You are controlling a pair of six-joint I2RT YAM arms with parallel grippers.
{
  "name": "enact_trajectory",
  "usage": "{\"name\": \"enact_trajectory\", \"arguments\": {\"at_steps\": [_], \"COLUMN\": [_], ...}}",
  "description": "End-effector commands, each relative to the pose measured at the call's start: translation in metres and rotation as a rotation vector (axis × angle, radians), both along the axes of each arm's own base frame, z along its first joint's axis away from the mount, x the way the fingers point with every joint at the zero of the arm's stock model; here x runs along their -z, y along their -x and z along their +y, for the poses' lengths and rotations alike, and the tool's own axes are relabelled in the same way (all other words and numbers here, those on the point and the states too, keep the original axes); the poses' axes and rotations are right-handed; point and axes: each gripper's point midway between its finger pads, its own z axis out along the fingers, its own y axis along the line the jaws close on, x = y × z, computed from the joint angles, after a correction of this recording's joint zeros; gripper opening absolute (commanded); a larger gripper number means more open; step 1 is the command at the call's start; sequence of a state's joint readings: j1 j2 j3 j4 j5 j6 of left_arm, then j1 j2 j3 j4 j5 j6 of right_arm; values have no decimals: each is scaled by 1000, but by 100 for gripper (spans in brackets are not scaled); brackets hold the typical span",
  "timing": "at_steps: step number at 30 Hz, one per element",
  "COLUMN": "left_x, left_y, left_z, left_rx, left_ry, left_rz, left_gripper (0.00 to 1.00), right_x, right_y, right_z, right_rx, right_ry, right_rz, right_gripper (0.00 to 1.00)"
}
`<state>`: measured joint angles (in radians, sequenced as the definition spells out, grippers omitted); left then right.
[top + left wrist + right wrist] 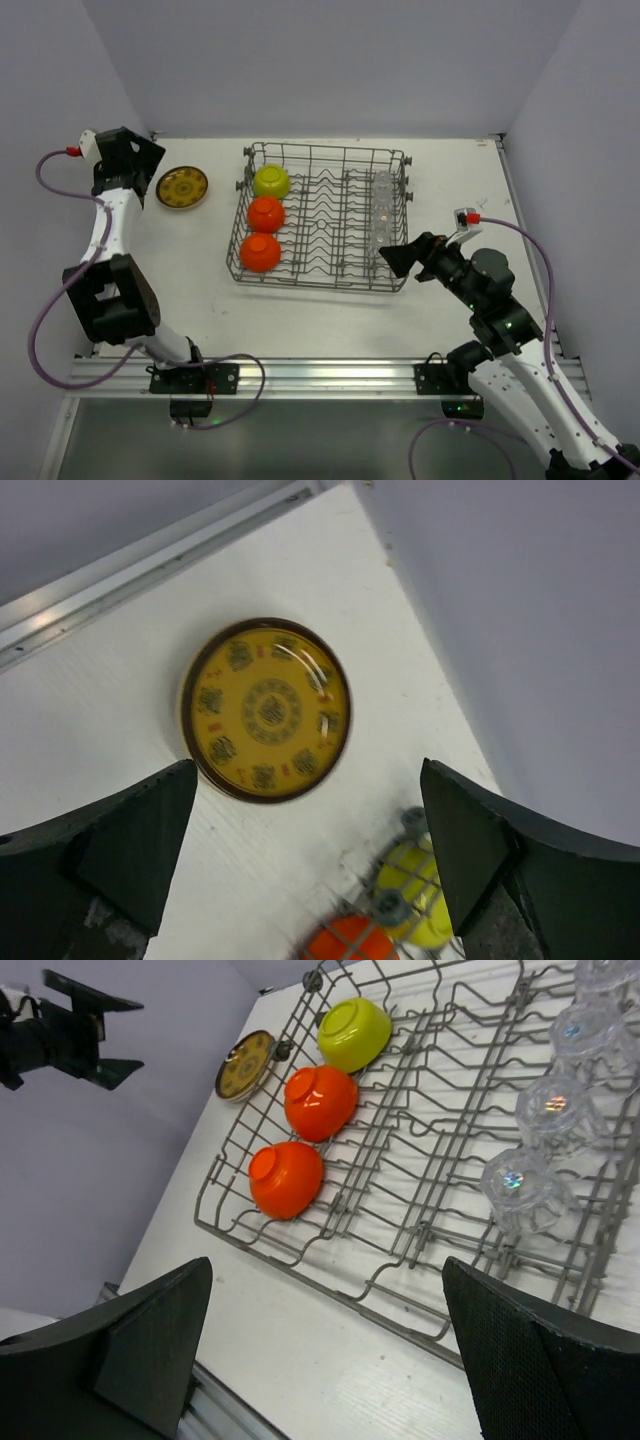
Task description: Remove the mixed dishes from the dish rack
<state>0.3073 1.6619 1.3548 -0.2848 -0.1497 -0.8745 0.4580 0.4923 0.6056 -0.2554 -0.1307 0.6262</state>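
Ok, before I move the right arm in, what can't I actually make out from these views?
- Clear glasses: too small and see-through from the top to count; in the right wrist view the top edge cuts the row off.
- Dish rack: its near right corner is hidden behind the right gripper's finger.
- Plate: slightly blurred in the left wrist view.

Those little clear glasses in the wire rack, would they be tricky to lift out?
Probably. The small clear glasses look smooth and shiny, so likely slippery. They stand tightly in a row between the grey wire rack's tines, so one could snag. Being small, they probably tip easily.
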Motion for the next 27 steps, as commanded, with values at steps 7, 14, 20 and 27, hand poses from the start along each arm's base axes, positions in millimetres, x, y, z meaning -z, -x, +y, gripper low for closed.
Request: {"name": "enact_trajectory", "arguments": {"at_steps": [7, 14, 20, 27], "left_x": [-37, 25, 55, 75], "left_y": [96, 162, 188, 193], "left_z": [-146, -192, -193, -212], "left_rx": [397, 612, 708, 802], "left_ry": [-107, -136, -177, -171], "left_rz": [-113, 15, 148, 254], "left_gripper": [99, 83, 64, 58], "right_x": [-19, -3, -6, 7], "right_y": [-9, -20, -19, -26], "right_z": [44, 72, 84, 87], "right_rx": [-163, -262, -301, -256], "right_ry": [-205, -257, -266, -125], "right_rz": [8, 127, 135, 157], "right_gripper": [99, 99, 99, 99]}}
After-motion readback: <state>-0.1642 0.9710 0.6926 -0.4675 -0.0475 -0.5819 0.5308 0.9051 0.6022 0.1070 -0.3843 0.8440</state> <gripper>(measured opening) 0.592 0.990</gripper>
